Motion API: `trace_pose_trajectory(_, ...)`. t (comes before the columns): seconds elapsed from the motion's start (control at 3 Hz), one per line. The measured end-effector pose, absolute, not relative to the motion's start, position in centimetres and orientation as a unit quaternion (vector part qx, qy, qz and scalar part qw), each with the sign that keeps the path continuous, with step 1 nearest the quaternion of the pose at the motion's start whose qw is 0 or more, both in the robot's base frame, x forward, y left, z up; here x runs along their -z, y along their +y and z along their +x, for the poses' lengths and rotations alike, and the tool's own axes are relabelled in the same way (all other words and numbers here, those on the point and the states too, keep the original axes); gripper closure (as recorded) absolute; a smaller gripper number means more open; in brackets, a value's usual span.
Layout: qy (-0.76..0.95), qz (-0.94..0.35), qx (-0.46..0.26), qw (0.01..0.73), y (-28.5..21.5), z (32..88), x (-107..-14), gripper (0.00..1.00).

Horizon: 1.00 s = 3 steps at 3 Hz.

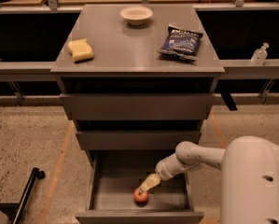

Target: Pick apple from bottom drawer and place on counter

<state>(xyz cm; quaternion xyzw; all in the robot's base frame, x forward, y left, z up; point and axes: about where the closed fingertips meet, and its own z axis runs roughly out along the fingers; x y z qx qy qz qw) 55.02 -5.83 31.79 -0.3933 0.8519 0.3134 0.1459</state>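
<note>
Apple point(140, 196) low centre in open bottom drawer point(110, 196); gripper point(145, 186) angled down just above it, apparently for pickup, grip state unclear

Grey counter point(134, 55) with white bowl point(136, 15), yellow sponge point(80, 49), blue chip bag point(181, 42); end effector point(144, 186) down in bottom drawer point(112, 190).

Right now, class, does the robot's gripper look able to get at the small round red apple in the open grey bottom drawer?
Probably yes. The gripper hangs inside the open grey bottom drawer, just above the small red apple, with nothing between them.
</note>
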Motion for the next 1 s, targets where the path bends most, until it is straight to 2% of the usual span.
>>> trace_pose_trajectory(0.33,0.852,-0.362,-0.356,0.127,-2.6,55.3,-26.0,0.0)
trace_pose_trajectory(1.0,0.851,-0.377,-0.341,0.13,-2.7,55.1,-24.5,0.0)
